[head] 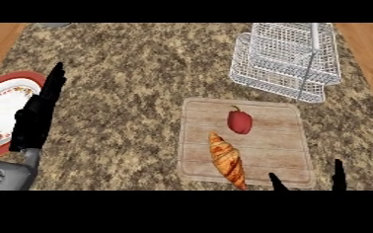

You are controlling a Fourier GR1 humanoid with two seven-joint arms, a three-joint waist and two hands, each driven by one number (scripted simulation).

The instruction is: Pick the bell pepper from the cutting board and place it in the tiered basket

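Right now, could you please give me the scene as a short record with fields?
surface: speckled counter
board: wooden board, right of centre
pepper: red pepper on the board, nearer its far edge
croissant: croissant on the board, near side, apart from the pepper
basket: white wire basket beyond the board, nothing visible inside
plate: red-rimmed plate at the left edge
left hand: left hand open, over the plate's edge
right hand: right hand, only fingertips at the bottom edge, holding nothing

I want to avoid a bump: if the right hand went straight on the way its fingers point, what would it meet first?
Probably the cutting board; the right hand points up the view, passing right of the bell pepper. Height is unclear.
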